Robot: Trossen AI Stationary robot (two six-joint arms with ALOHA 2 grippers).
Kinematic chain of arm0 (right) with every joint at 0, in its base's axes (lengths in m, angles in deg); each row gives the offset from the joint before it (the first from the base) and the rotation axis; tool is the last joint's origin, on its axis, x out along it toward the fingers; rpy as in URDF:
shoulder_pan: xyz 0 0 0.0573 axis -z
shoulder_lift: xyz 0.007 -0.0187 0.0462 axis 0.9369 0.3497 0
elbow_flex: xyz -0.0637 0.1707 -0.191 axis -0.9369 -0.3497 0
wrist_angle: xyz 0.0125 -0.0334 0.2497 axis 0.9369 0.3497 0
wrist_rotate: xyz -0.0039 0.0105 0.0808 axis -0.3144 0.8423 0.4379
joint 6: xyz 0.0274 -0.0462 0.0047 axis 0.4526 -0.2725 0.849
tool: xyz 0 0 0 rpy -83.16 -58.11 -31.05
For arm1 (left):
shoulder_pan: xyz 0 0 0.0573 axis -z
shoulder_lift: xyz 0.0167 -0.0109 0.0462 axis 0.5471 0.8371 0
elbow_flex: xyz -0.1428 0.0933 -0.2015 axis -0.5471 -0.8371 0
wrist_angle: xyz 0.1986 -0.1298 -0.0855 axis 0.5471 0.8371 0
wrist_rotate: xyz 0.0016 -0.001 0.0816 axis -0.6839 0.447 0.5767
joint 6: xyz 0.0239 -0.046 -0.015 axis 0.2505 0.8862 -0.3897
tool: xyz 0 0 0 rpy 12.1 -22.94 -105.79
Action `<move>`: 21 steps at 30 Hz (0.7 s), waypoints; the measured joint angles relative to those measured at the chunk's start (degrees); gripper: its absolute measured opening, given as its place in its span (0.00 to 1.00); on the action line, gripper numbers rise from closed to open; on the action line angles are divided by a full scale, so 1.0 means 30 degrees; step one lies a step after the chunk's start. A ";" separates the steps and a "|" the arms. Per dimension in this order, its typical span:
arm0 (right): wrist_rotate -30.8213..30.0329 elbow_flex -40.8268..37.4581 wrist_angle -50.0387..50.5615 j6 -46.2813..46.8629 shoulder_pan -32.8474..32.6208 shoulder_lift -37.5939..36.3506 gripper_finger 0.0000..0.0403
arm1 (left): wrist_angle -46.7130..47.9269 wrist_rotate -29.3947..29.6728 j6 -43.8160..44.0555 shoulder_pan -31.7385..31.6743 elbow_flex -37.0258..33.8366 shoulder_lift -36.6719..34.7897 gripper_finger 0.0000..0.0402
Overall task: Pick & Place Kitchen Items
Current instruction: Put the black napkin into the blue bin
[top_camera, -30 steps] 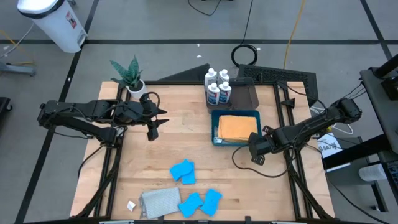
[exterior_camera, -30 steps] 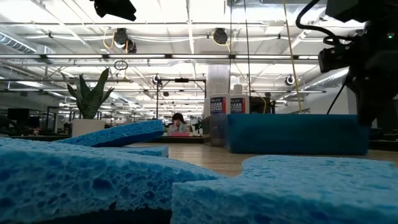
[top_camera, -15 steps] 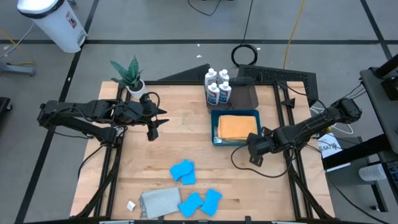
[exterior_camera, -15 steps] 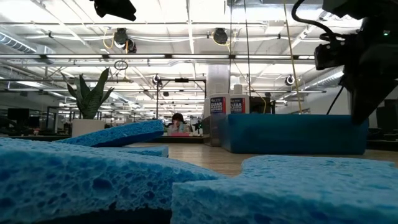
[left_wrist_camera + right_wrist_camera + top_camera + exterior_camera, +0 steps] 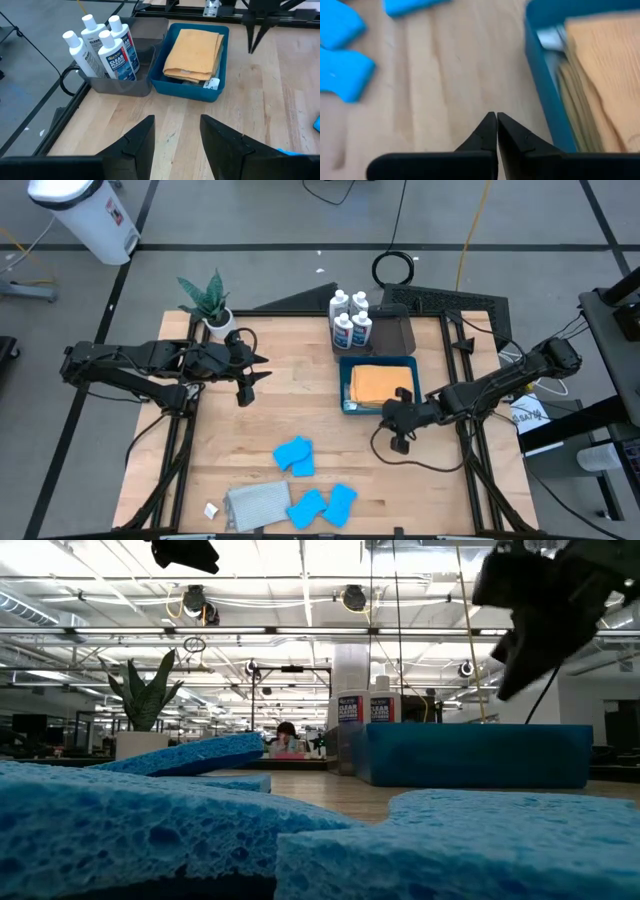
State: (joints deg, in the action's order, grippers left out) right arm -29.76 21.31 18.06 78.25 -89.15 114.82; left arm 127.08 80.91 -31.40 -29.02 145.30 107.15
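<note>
A: What are the right gripper's [image 5: 496,120] fingers doing?

B: They are pressed tight together, with nothing between them. The gripper is hanging over bare wood, just beside the corner of the blue bin [image 5: 345,388].

A: And the left gripper [image 5: 176,131]?

B: Its two fingers are standing apart, and nothing is sitting between them. It is hanging over the table [image 5: 300,380], well away from the bin, near the plant [image 5: 207,299] in its white pot.

A: What is lying in the bin?

B: A folded orange cloth [image 5: 196,47] is sitting on top, filling most of it. More cloth edges are peeking out under it, but I cannot tell what color they are.

A: Where are the bottles?

B: Four white bottles [image 5: 102,47] with blue labels are standing close together in the dark grey tray [image 5: 131,85], and the tray is touching the bin.

A: And the sponges?

B: Blue sponges [image 5: 295,457] are lying in two little groups toward the front of the table, well away from both grippers. A grey cloth [image 5: 258,505] is lying right beside the front group [image 5: 323,505].

A: Is anything blocking the right gripper?

B: No, nothing is blocking it. Its cable is looping over the wood.
</note>
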 joint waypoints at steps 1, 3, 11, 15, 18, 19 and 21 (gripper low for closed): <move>0.0000 0.0000 -0.0555 -0.0432 0.0000 0.0000 0.00 | 0.0004 0.0000 0.0000 0.0007 0.0000 0.0000 0.40; -0.0003 0.0000 -0.1577 -0.1276 0.0000 0.0000 0.00 | 0.0002 0.0000 0.0000 0.0002 0.0000 0.0000 0.40; -0.0020 0.0000 -0.2880 -0.2666 0.0000 0.0000 0.00 | 0.0002 0.0000 0.0000 0.0007 0.0000 0.0000 0.40; -0.0373 0.0000 -0.3589 -0.3514 0.0000 0.0000 0.00 | 0.0004 0.0000 0.0000 0.0005 0.0000 0.0000 0.40; -0.0532 0.0000 -0.4949 -0.4231 0.0000 0.0000 0.00 | -0.0002 0.0000 0.0000 0.0002 0.0000 0.0000 0.40; -0.0539 0.0000 -0.5325 -0.4500 0.0000 0.0000 0.00 | -0.0002 0.0000 0.0000 0.0003 0.0000 0.0000 0.40; -0.0505 0.0000 -0.5926 -0.5026 0.0000 0.0000 0.00 | -0.0004 0.0000 0.0000 0.0003 0.0000 0.0000 0.40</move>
State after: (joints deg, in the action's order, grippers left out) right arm -31.28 21.31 0.28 63.17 -89.15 114.82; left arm 127.07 80.91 -31.40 -29.02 145.30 107.15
